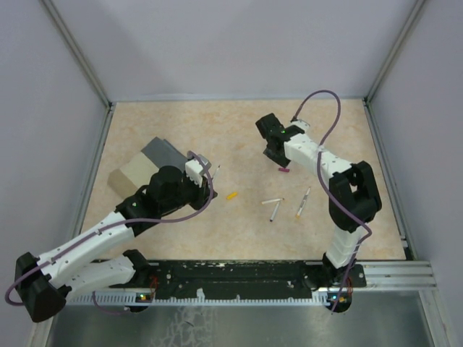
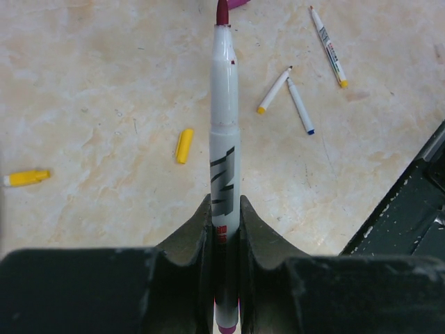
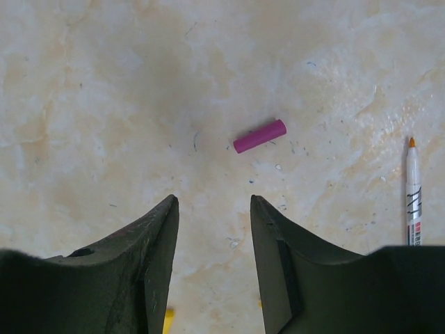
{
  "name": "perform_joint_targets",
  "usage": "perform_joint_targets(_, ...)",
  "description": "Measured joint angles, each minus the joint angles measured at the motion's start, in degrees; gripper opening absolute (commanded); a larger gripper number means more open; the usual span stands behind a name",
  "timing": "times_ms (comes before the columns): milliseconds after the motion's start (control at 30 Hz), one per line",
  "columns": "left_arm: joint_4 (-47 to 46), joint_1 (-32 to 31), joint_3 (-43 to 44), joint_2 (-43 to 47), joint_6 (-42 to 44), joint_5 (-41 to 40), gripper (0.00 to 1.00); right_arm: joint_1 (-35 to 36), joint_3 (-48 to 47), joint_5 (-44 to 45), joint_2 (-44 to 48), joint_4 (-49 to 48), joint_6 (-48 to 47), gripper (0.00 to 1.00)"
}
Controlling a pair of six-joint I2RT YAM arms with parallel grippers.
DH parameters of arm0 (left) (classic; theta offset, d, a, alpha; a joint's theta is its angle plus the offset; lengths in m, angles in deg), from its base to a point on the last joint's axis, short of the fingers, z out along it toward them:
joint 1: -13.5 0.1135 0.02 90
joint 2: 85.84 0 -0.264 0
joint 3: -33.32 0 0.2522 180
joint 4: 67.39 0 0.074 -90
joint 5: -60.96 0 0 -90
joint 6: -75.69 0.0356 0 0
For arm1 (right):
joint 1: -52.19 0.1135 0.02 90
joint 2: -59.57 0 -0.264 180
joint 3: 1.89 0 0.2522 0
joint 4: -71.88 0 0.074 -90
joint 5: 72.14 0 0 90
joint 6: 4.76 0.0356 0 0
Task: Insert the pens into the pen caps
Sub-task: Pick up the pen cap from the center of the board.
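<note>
Close by the arm bases, three loose pens [image 1: 302,204] and a yellow cap [image 1: 231,195] lie on the counter [image 1: 217,130]. Farther out, the left claw [image 2: 224,209] is clamped on a pen [image 2: 224,104], its dark pink tip pointing ahead. Farthest off, the right claw [image 3: 212,202] hangs with jaws apart and empty. The pink cap [image 3: 259,136] lies just ahead of it, a little right, long side almost crosswise. The right claw is nearer, so it should likely grab it

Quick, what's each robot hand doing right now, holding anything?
Left gripper: closed on a pen.
Right gripper: open, empty, near the magenta cap.
</note>
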Motion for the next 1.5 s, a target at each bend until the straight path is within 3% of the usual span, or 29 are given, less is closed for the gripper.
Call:
perform_joint_targets(267, 0.39, 0.00, 0.00, -0.11, 0.24, -1.75, 0.00, -2.47, -2.32, -1.25, -5.22, 7.37, 13.44, 0.46)
perform_joint_targets(500, 0.44, 0.13, 0.00, -0.11, 0.24, -2.32, 0.00, -4.48, -2.27, -3.32, -7.23, 8.11, 18.67, 0.46)
perform_joint_targets(1500, 1.29, 0.26, 0.00, -1.49, 0.26, -2.93, 0.00, -5.92, -3.96, -3.45, -13.73, 8.17, 20.57, 0.43)
